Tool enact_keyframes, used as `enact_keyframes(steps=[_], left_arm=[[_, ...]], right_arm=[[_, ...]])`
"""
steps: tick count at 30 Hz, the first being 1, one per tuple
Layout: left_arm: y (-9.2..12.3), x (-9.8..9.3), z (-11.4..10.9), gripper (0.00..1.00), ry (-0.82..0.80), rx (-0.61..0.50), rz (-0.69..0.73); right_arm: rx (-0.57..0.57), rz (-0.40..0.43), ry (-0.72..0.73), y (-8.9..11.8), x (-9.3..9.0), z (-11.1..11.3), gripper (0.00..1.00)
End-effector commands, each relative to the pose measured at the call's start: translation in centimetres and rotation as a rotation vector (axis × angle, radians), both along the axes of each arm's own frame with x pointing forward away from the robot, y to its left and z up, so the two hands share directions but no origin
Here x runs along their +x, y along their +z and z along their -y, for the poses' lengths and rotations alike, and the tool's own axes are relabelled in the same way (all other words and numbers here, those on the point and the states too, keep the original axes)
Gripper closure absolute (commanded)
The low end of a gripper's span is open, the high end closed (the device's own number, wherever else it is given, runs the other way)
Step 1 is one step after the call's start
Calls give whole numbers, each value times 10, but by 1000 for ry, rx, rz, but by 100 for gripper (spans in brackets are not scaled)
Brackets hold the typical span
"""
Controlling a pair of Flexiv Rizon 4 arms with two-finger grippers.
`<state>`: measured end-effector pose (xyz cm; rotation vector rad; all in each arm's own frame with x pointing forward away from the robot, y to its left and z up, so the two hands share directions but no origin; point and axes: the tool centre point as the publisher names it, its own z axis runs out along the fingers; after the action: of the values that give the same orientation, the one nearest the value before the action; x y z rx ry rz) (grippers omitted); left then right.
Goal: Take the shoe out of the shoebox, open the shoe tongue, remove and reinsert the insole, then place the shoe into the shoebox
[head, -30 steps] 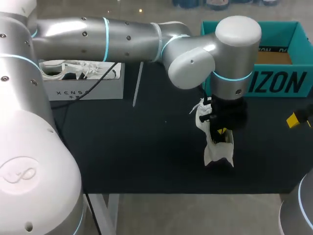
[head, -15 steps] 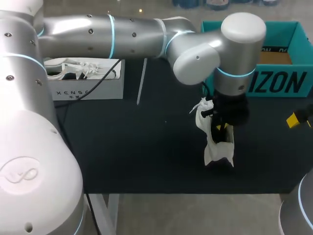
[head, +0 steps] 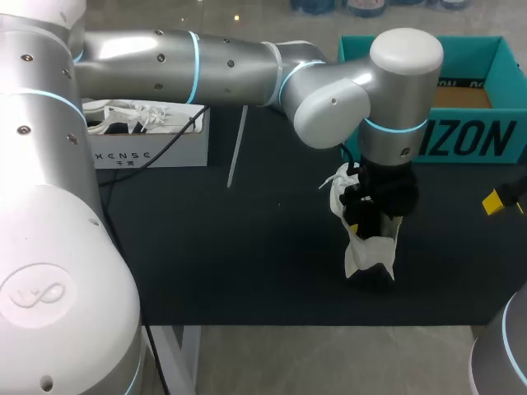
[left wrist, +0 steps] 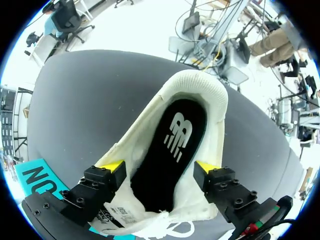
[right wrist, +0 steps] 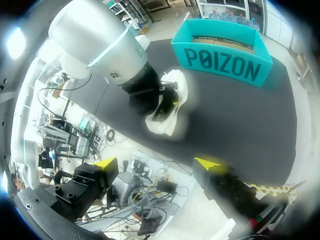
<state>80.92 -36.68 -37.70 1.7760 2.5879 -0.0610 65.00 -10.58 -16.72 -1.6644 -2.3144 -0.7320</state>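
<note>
White shoe [head: 368, 251] on the black tabletop [head: 247, 247], lower right of centre, just below the teal shoebox [head: 469, 136]. Left claw [left wrist: 159, 168] straddles the shoe's opening; it is open and not gripping. Right claw [right wrist: 156, 168] released, holding nothing.

Left arm [head: 206, 66]: enters from the left and lies nearly level across the far side of the table, past the middle. Its elbow [head: 329, 111] bends and the last link [head: 402, 90] turns straight down. Left gripper [left wrist: 159, 170]: points downward low over the table, fingers spread wide, both yellow tips [left wrist: 114, 167] showing. Right arm [head: 504, 350]: shows only at the near right corner. Right gripper [right wrist: 156, 165]: held at the right edge, well apart from the left gripper, its fingers [right wrist: 102, 167] parted with nothing between them.
</note>
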Motion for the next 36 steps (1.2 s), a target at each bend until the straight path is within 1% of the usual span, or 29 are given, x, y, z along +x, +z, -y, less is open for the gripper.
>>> enact_keyframes(steps=[1, 6, 14, 21, 27, 28, 29, 30, 32, 36], left_arm=[[6, -2, -2, 0, 1, 2, 17], [28, -3, -2, 0, 6, -3, 43], [80, -3, -1, 0, -5, 13, 133], [120, 12, -16, 0, 28, 4, 213], [141, 34, -26, 0, 40, -26, 236], [143, 41, -27, 29, 39, -33, 241], [144, 46, -28, 65, 42, -36, 244], [144, 49, -28, 100, 42, -38, 245], [143, 55, -28, 100, 29, -91, 213], [135, 61, -24, 100, 30, -73, 223]], right_arm=[[-2, -4, 0, -1, 2, 0, 0], [-2, -4, 0, -1, 2, 0, 0], [-2, -4, 0, -1, 2, 0, 0], [-2, -4, 0, -1, 2, 0, 0], [-2, -4, 0, -1, 2, 0, 0], [-2, -4, 0, -1, 2, 0, 0], [-2, -4, 0, -1, 2, 0, 0], [-2, -4, 0, -1, 2, 0, 0], [-2, -4, 0, -1, 2, 0, 0], [-2, -4, 0, -1, 2, 0, 0]])
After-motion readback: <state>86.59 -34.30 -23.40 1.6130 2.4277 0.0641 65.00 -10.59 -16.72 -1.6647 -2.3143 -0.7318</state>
